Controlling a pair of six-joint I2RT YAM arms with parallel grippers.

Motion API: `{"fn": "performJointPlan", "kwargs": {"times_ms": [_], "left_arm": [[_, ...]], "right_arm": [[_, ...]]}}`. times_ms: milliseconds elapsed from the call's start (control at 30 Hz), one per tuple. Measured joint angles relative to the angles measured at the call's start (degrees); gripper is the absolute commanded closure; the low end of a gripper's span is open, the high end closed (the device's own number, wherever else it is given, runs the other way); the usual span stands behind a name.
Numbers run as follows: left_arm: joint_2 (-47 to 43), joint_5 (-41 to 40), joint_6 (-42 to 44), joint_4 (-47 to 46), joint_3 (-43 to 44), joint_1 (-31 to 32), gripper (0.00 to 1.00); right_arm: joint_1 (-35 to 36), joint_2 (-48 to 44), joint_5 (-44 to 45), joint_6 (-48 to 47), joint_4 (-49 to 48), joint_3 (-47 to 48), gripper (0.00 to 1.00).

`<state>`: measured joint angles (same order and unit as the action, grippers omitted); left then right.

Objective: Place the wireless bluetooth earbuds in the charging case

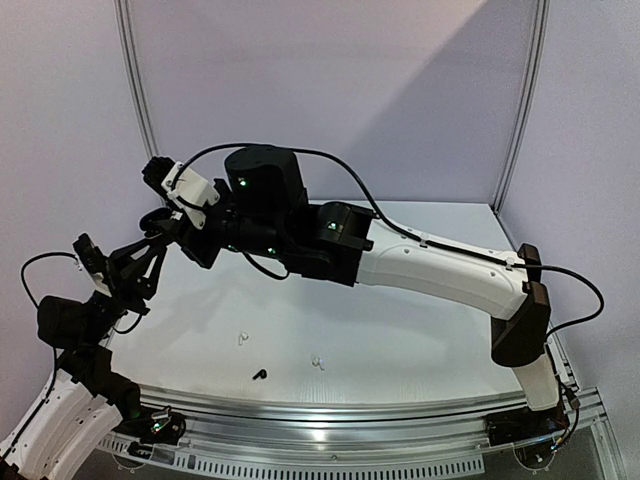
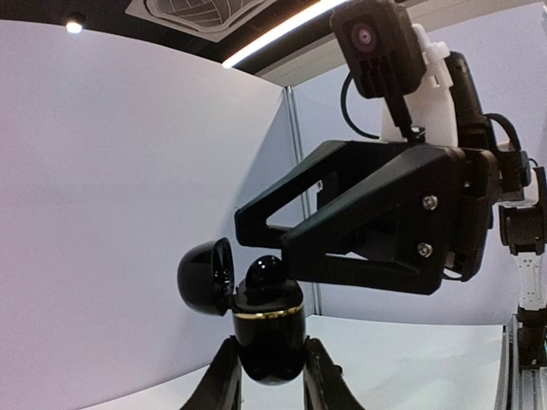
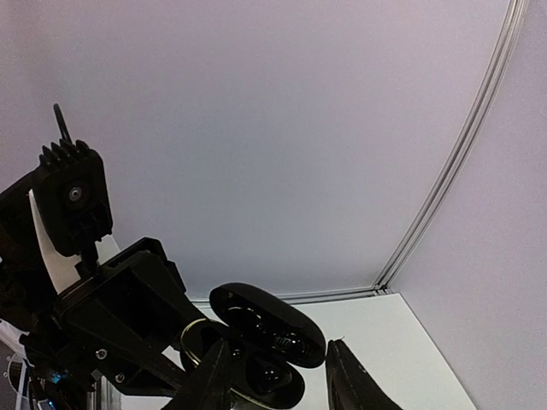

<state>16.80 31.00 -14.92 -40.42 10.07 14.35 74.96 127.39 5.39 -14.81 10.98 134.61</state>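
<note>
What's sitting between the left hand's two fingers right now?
The black charging case, lid flipped open, sits clamped between the left hand's fingers, seen in the left wrist view.

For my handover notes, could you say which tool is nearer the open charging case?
Left. The left tool grips the charging case by its base; the right tool is at its open top.

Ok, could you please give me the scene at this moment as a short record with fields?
left hand: shut on the black charging case, held off the table
lid: open, swung to one side
right hand: open, fingers close to the open case
loose on table: two white earbuds, one black earbud, all apart
</note>
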Motion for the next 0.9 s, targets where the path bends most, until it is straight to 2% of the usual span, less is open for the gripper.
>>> {"fn": "performJointPlan", "kwargs": {"times_ms": [200, 367, 467, 533, 667, 767, 900], "left_arm": [[0.00, -1.64, -0.33, 0.11, 0.02, 0.00, 1.00], [0.00, -3.32, -1.07, 0.90, 0.02, 0.00, 1.00], [0.00, -5.38, -1.33, 1.90, 0.02, -0.13, 1.00], [-0.02, -6.69, -1.31, 2.62, 0.02, -0.35, 1.00], [-0.44, -8.74, -0.96, 4.02, 0.02, -0.76, 1.00], [-1.05, -9.88, -0.24, 5.20, 0.02, -0.98, 1.00], [-1.95, -10.99, 0.61, 6.05, 0.02, -1.29, 1.00]], "right_arm": [[0.00, -0.87, -0.02, 2.23, -3.21, -1.16, 0.60], [-0.02, -2.58, 0.11, 4.74, -6.23, -1.55, 0.53], [-0.20, -4.02, 2.47, 7.78, -7.28, -1.77, 0.50], [-0.61, -5.79, 6.99, 11.56, -6.97, -3.37, 0.50], [-1.99, -7.78, 18.60, 22.23, -0.28, -4.72, 0.51], [-2.67, -7.69, 24.30, 31.93, 8.15, -5.09, 0.46], [-3.02, -5.57, 25.68, 43.60, 19.91, -5.35, 0.55]]}}
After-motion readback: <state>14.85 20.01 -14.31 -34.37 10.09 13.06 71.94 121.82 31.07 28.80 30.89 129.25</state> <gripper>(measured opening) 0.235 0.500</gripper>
